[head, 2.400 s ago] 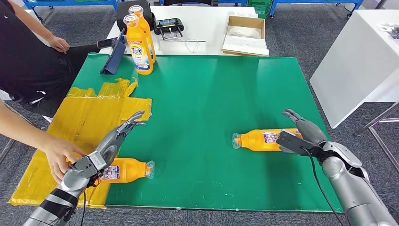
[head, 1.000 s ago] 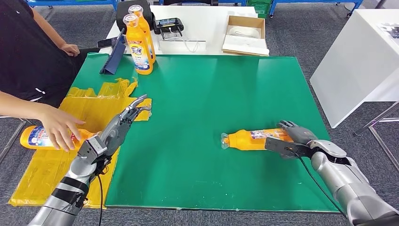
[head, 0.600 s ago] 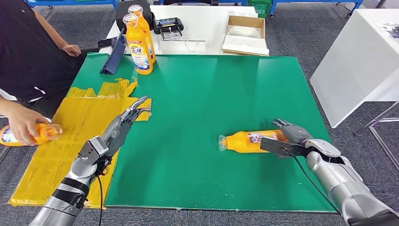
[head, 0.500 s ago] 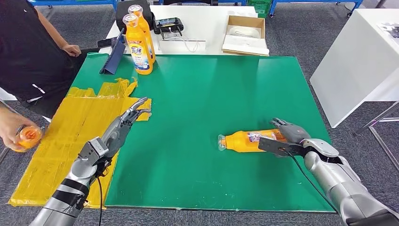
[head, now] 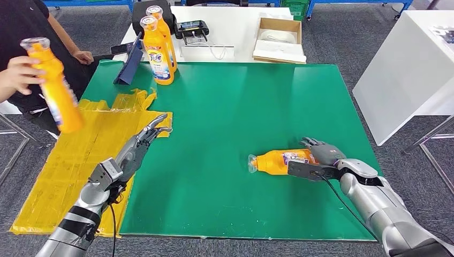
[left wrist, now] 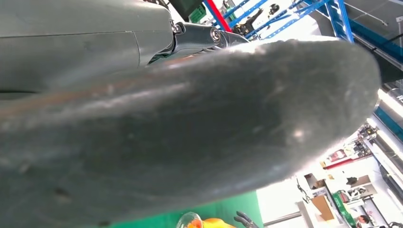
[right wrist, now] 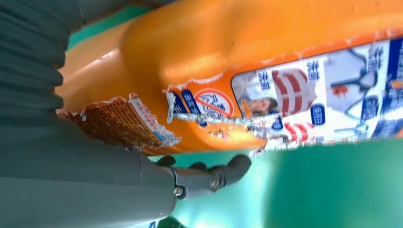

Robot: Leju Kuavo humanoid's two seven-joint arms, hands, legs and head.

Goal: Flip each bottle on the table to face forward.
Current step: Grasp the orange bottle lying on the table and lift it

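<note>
My right hand (head: pixel 320 157) is starting to close on the lying orange plastic bottle (head: pixel 278 161), torn label (right wrist: pixel 304 99) unreadable, cap pointing nine o'clock; my left hand (head: pixel 140 144) is hovering open-fingered.

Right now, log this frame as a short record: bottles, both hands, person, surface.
lying bottle: orange bottle on its side on the green mat, cap toward the robot's left
right hand: right hand is starting to close on the bottle's base end
left hand: left hand holds nothing, fingers extended
standing bottles: two upright bottles at the mat's far-left corner
person: person's hand holds another bottle in the air
</note>
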